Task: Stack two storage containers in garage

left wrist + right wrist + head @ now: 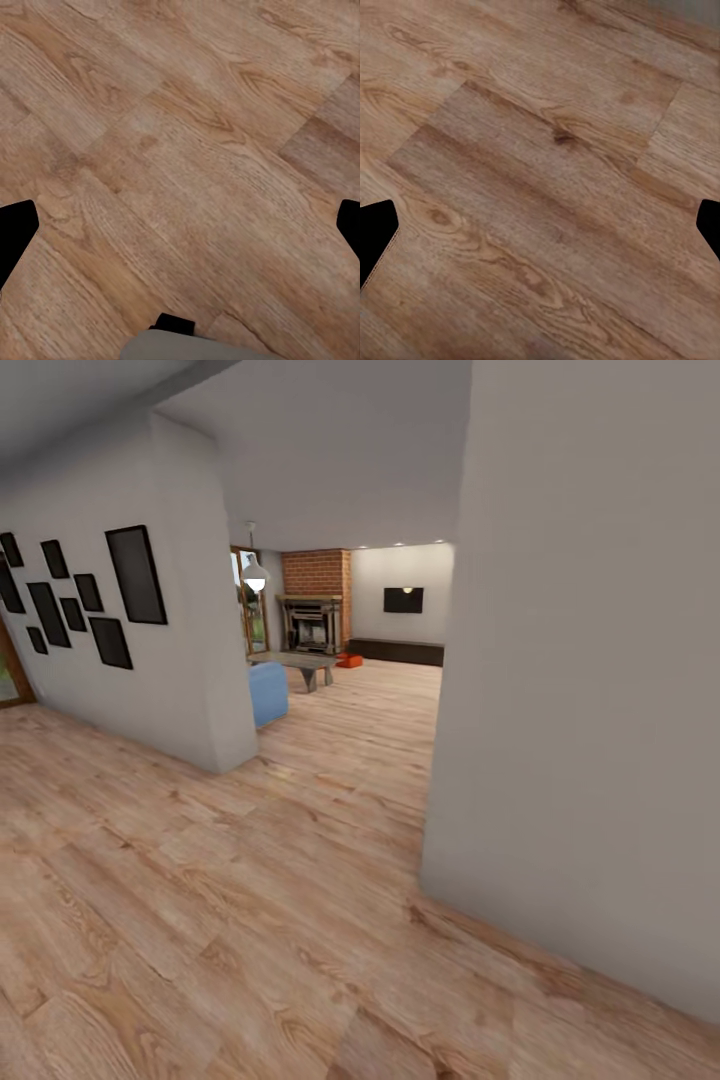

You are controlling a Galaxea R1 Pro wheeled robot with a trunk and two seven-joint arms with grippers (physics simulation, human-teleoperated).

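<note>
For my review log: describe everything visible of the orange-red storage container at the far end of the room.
The storage container appears as a small orange-red boxy shape, far off in the head view. It rests on the light wood-plank floor, in front of the brick fireplace and just beyond the coffee table. Whether it is one box or two side by side is too small to tell. Nothing grips it.

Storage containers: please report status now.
Both grippers open, empty, over wood floor. One orange-red container far ahead by brick fireplace. Coffee table nearby; doorway open.
</note>
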